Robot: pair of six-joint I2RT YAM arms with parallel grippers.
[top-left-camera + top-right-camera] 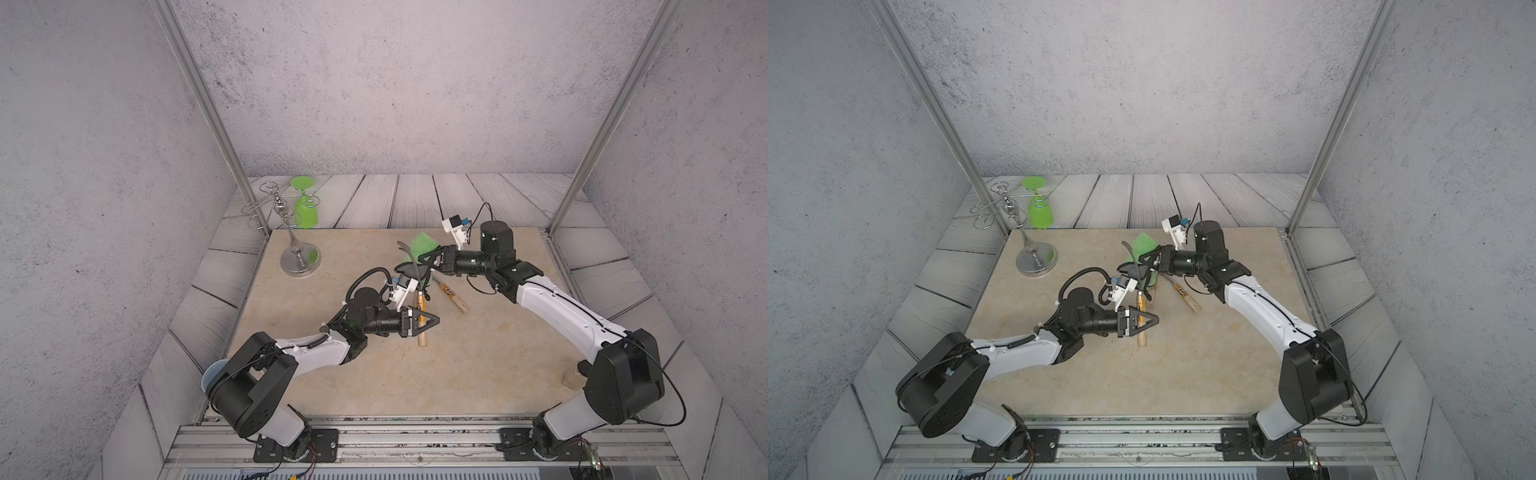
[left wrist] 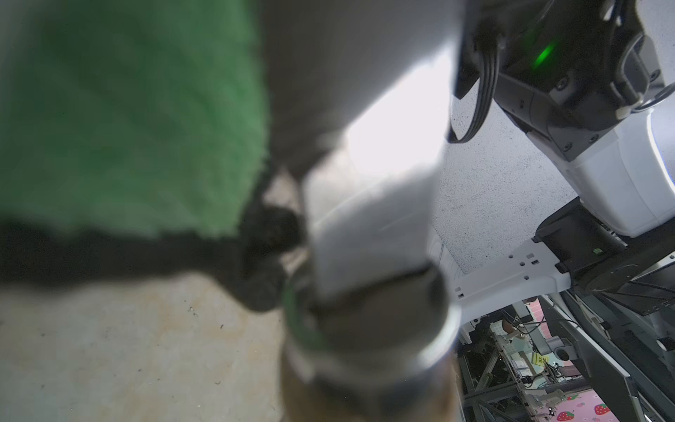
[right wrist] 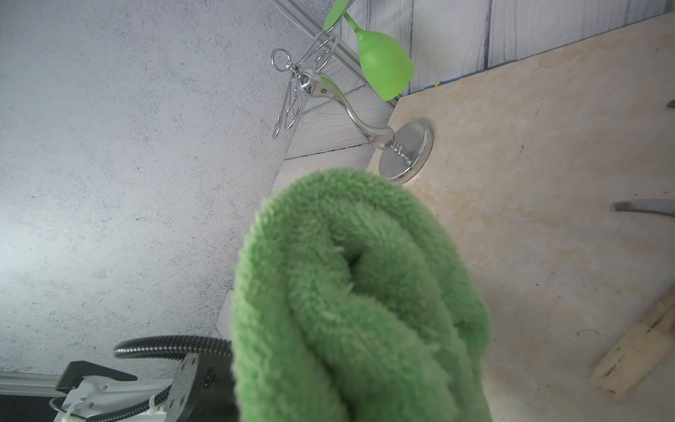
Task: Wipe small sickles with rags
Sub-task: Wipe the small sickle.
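The left pincer (image 1: pixel 429 321) pinches the sickle handle (image 1: pixel 422 337); the right pincer (image 1: pixel 424 258) pinches the rag (image 1: pixel 423 243). Risk: the rag snags the blade (image 1: pixel 406 251), twisting the handle loose.

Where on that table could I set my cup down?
The front of the beige mat lies bare between left arm and right arm. Another free patch sits between the chrome stand and that left arm. The middle is crowded: left claw gripping a sickle, right claw holding the rag, another sickle beside them.
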